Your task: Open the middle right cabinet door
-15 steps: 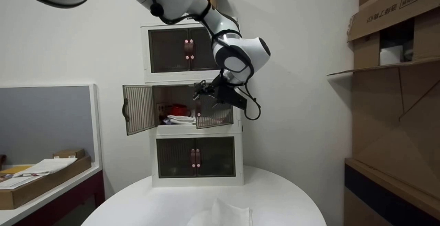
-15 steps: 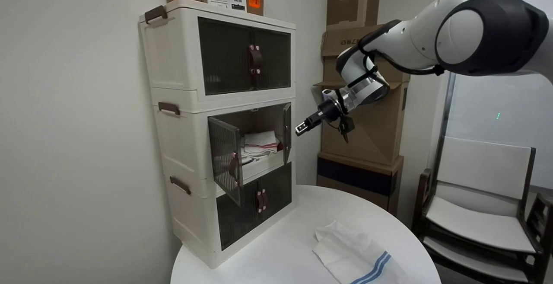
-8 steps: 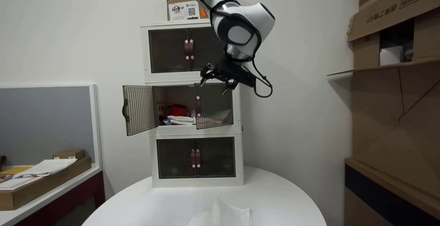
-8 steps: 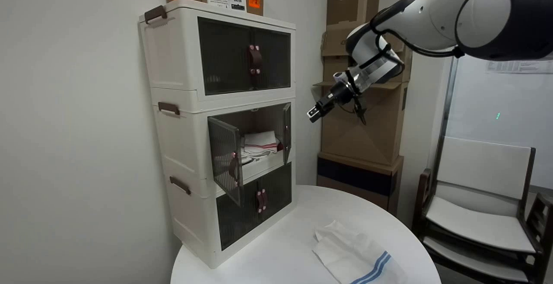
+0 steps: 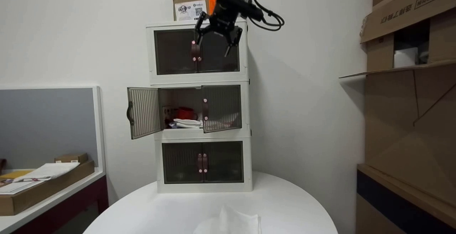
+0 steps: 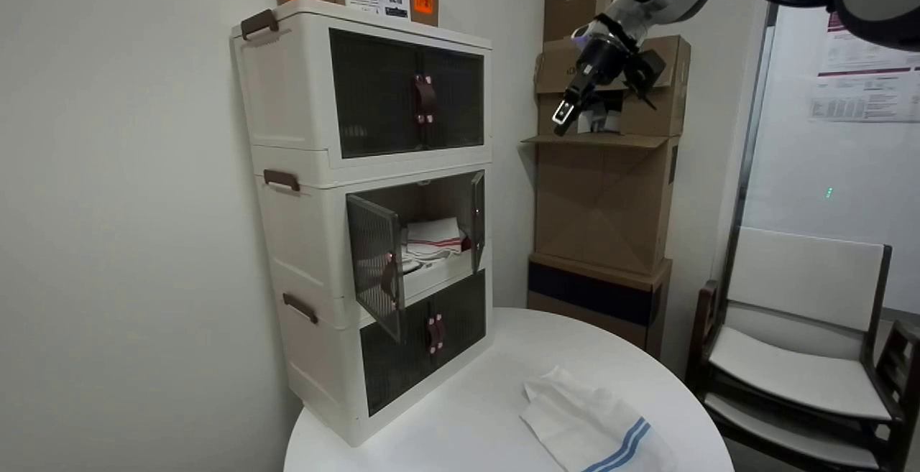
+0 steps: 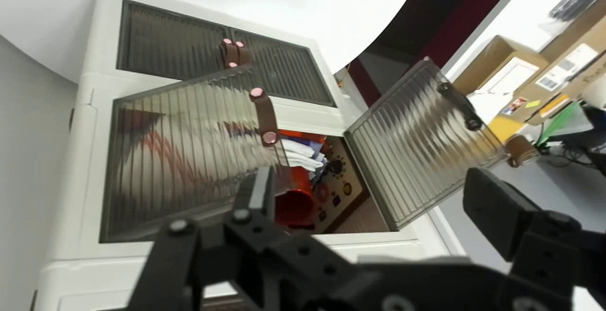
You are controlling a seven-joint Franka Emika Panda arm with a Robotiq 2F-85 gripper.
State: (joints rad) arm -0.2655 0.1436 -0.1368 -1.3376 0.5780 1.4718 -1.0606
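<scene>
The middle right cabinet door (image 5: 223, 107) is a dark ribbed see-through panel with a brown handle (image 5: 205, 109). It stands partly open, swung outward from its right side; in an exterior view it shows nearly edge-on (image 6: 477, 224). In the wrist view, which looks upside down, this door (image 7: 189, 159) is on the left. Its twin left door (image 5: 144, 113) stands wide open, also seen in the wrist view (image 7: 421, 140). My gripper (image 5: 213, 47) (image 6: 564, 118) is open and empty, raised to top-tier height in front of the cabinet, apart from both doors. Its fingers are spread in the wrist view (image 7: 374, 197).
The upper-tier doors (image 5: 174, 52) and lower-tier doors (image 5: 222, 162) are shut. Inside the middle tier are a red cup (image 5: 185, 113) and folded cloths (image 6: 435, 235). A striped cloth (image 6: 582, 414) lies on the round white table (image 6: 503, 414). Cardboard boxes (image 6: 604, 199) stand beside it.
My gripper has risen from in front of the middle right door to the upper tier's height and moved away from the cabinet. Both middle doors look unmoved.
</scene>
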